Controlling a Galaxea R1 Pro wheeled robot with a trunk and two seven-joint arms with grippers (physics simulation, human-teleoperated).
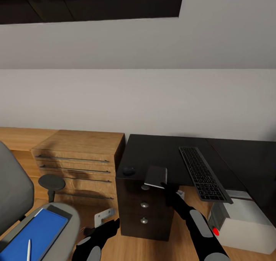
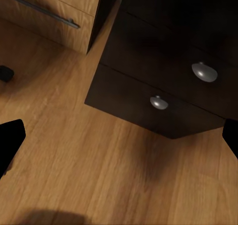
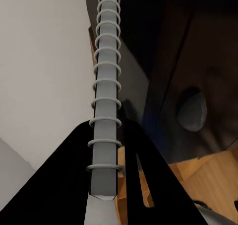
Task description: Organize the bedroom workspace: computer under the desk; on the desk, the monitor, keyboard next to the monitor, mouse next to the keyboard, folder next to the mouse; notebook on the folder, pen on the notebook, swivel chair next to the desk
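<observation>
Right gripper point(image 1: 164, 186) pinching notebook point(image 1: 156, 176) above desk point(image 1: 161, 153) front edge, mouse point(image 1: 128, 171) just beside, left gripper point(image 1: 111, 224) spread, low near floor, keyboard point(image 1: 202, 173) on desk.

Desk corner: open top between mouse and keyboard.
Bare desk point(image 1: 161, 153) top lies behind the held notebook point(image 1: 156, 176); mouse point(image 1: 128, 171) sits at the left edge, keyboard point(image 1: 202, 173) angled to the right. Swivel chair point(image 1: 23, 211) crowds the lower left; floor before the drawers is free.

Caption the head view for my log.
Right pincer holds the notebook over the desk, between mouse and keyboard.
</observation>
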